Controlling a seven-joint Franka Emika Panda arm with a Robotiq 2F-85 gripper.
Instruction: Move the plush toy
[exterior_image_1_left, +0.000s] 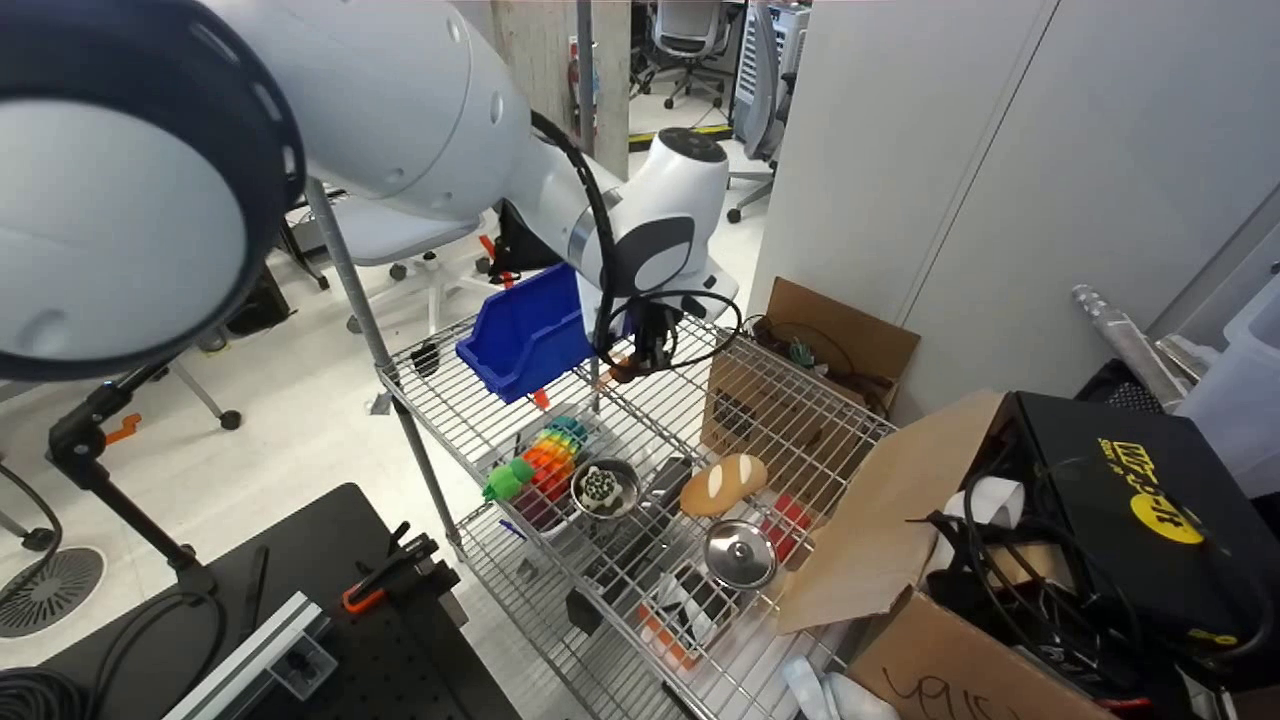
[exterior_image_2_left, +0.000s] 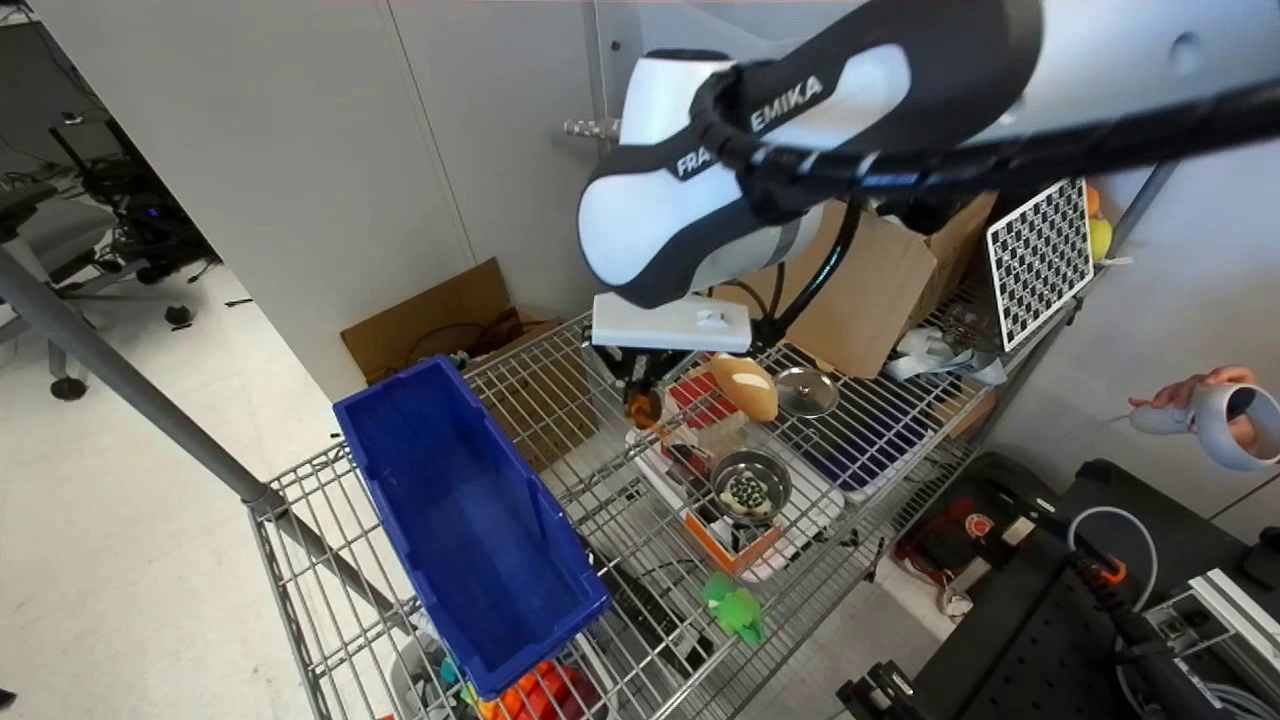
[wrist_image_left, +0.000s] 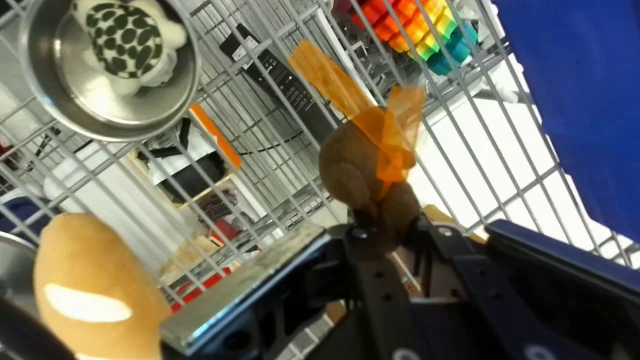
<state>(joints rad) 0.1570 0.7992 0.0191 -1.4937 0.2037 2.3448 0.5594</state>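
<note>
1. At the far left of my wrist view, a lid (wrist_image_left: 15, 267) is lying, partly cut off by the view's edge.
2. Just right of it, bread (wrist_image_left: 100, 280) is resting on the wire shelf (exterior_image_2_left: 330, 580); the two are showing close together in both exterior views too.
3. Higher up in my wrist view, a steel pot (wrist_image_left: 110, 127) is standing upright on the shelf, and a spotted toy (wrist_image_left: 127, 40) is lying inside it.
4. In the middle, my gripper (wrist_image_left: 392, 230) is holding the plush (wrist_image_left: 350, 160): my two fingers (wrist_image_left: 367, 270) are pinching its brown body, one from each side, and its orange ribbon (wrist_image_left: 395, 140) is trailing beyond them.
5. The shelf is showing behind the plush; whether the two are touching, I cannot tell.
6. Right of the plush, a rainbow toy (wrist_image_left: 415, 25) is sitting underneath the shelf.
7. Farthest right, a blue bin (wrist_image_left: 585, 90) is resting on the shelf, apart from the plush; in both exterior views, the plush is showing between the bin and the bread.
</note>
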